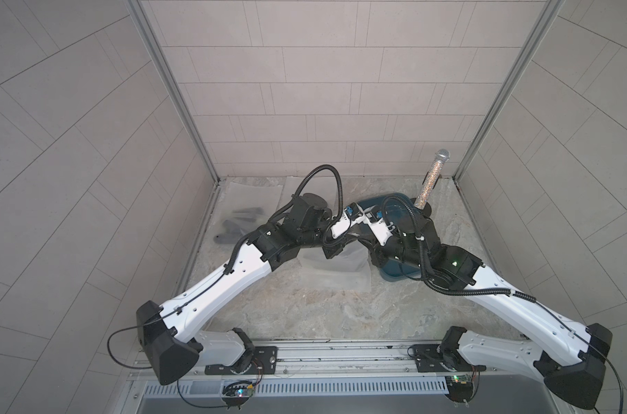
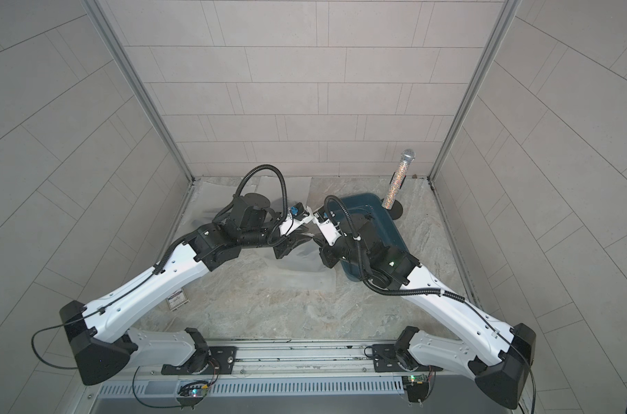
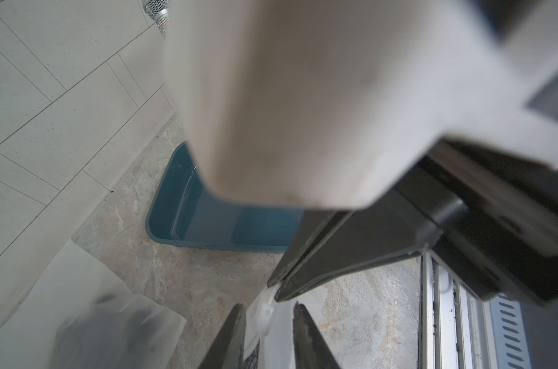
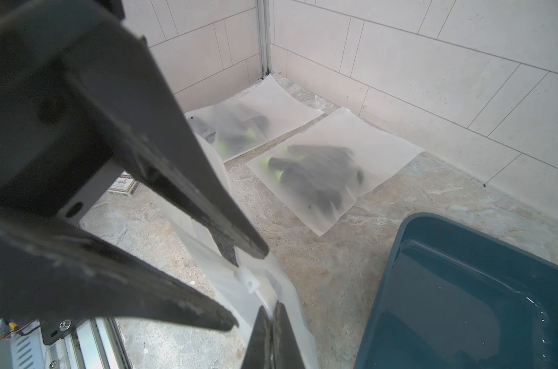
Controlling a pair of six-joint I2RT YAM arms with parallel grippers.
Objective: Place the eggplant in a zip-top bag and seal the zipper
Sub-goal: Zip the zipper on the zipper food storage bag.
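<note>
1. Rail, front edge: carries both arm bases. The arms lean inward to meet over mid-table.
2. Card box, small: lies flat beside the left arm, apart from the work. Judged no part of the task.
3. Zip-top bag, translucent: lies on the table where the arms meet, its zipper edge raised toward them. Eggplant: not plainly seen. A dark patch behind the film may be it.
4. Right gripper: jaws fully together on the bag's zipper edge, near the slider. Judged an anchor, holding the film taut for sealing.
5. Left gripper: jaws a narrow gap apart, astride the white slider, with no firm pinch visible. Judged step: taking hold of the slider to draw it along the zipper.
6. Tub, blue: just beside the bag, partly under the right arm.
7. Filled bags, two: flat near the back-left corner, with dark, green-tipped vegetables inside. Apparently finished work set aside.
8. Microphone, glittered: upright on its stand behind the tub, at the back right.
</note>
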